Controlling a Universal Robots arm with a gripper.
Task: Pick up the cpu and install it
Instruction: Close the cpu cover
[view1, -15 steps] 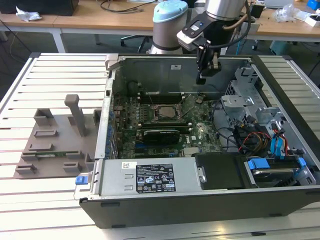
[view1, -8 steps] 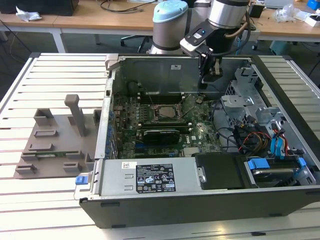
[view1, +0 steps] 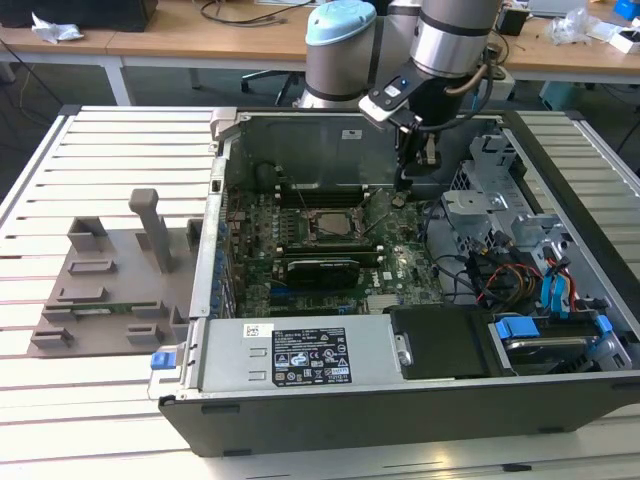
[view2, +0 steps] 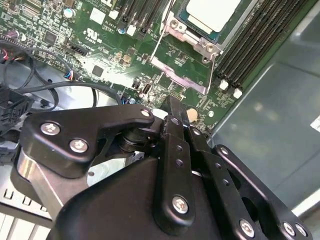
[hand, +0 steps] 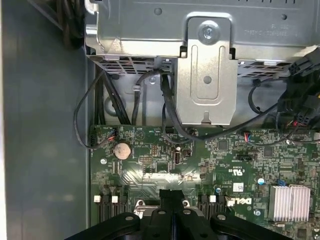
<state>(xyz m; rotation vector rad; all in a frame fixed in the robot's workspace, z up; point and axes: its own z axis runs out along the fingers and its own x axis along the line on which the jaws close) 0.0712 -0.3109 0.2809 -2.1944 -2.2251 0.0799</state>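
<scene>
Gripper: my gripper (view1: 428, 152) hangs inside the open case (view1: 400, 400), over the board (view1: 300, 270) near the back wall, towards the exterior view's right of the socket (view1: 335, 225).
Jaws: in the second wrist view the fingers (view2: 172, 117) look drawn together with nothing between them, though the linkage covers most of them, so I hold that loosely.
Cpu: the cpu (view2: 210, 12) lies flat in the socket in the second wrist view, pale top up, and the load frame (view2: 180, 75) is swung open beside it.
Stage: I judge the chip is down in its seat and the frame is not yet closed over it.
Doing it well: I would keep the tool clear of the memory slots (view2: 260, 45) and the coin cell (hand: 122, 150), move slowly, and check the chip sits level before any pressure goes on the frame.
Hidden: the cpu is cut off by the picture edge, so I cannot see all its corners or confirm it is fully seated.
Hard to make out: the latch lever is a thin wire and I cannot tell where its end lies.
</scene>
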